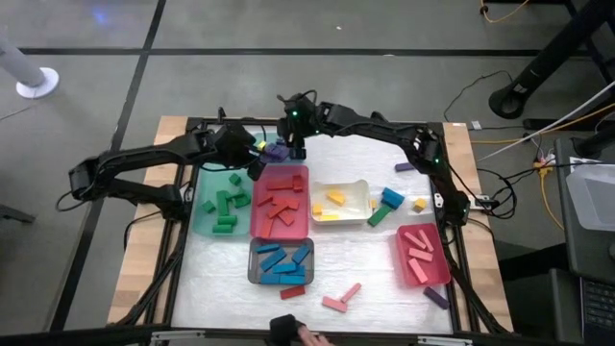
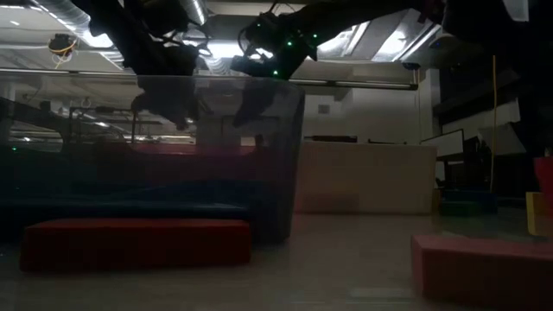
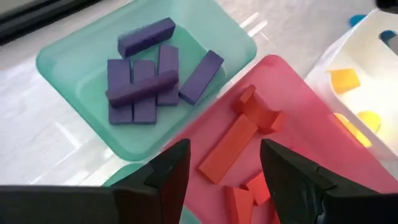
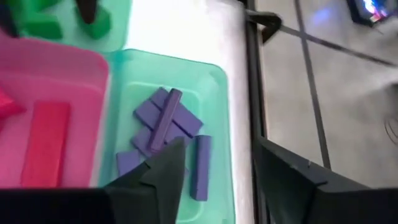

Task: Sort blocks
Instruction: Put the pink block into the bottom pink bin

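From the high view I see both arms reaching to the far side of the table, the left gripper (image 1: 252, 154) and the right gripper (image 1: 293, 135) close together above a small pale green plastic tray (image 1: 274, 151) that holds the purple bar-shaped blocks (image 1: 277, 150). Nearer to me lie the green tray of green blocks (image 1: 222, 204), the red tray of red blocks (image 1: 280, 204), the white tray of yellow pieces (image 1: 336, 202), the grey tray of blue bars (image 1: 282, 262) and the pink tray of pink bars (image 1: 421, 252). The low view is dark; I think the two shapes at the top are the arms, but I cannot separate them well. In the left wrist view, the fingers (image 3: 171, 171) stand spread with nothing between them, over the red tray. In the right wrist view, the fingers (image 4: 163, 165) are also apart and empty, above the purple bars.
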Available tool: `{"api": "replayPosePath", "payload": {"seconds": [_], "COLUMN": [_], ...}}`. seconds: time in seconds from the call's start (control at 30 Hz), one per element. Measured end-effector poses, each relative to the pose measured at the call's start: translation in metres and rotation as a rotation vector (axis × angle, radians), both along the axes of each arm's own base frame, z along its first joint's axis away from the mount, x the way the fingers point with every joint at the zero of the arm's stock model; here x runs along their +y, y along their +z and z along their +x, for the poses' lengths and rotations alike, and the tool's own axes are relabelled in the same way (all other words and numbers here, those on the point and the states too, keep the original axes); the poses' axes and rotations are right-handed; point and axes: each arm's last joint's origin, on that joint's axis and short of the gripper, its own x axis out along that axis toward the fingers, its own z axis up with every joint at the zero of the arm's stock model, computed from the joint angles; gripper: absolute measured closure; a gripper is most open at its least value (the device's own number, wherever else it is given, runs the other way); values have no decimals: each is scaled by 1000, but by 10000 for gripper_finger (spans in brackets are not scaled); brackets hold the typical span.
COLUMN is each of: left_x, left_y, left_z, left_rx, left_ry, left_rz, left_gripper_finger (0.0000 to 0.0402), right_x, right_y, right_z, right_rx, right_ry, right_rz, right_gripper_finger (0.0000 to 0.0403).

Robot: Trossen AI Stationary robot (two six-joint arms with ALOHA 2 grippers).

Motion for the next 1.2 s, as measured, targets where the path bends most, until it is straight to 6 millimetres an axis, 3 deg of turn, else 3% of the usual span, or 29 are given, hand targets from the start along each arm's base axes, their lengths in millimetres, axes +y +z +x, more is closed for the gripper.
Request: {"api": "replayPosePath", "payload": {"seconds": [0.13,0.23,0.43,0.6,0.8,0.9,1.2], "left_x": [-3,-5,-7,-7,-7,-7,-7], "left_y": [8,13,15,15,15,15,15], "left_z": [-5,-10,-13,-12,-12,-12,-12], "left_rx": [-26,-37,-18,-9,14,23,31], "left_ry": [-29,-54,-101,-111,-166,-190,-209], "left_rz": [37,68,108,115,162,182,198], "left_gripper_finger": [219,219,219,219,219,219,219], "right_x": [8,25,74,122,177,207,314], "right_y": [3,23,71,87,85,82,76], "right_z": [0,-2,-16,-32,-50,-58,-88], "right_rx": [15,10,57,33,195,328,570], "right_ry": [-105,-182,-296,-471,-625,-619,-328], "right_rz": [-8,-23,117,363,655,761,676], "right_gripper_finger": [190,183,189,194,194,194,194]}}
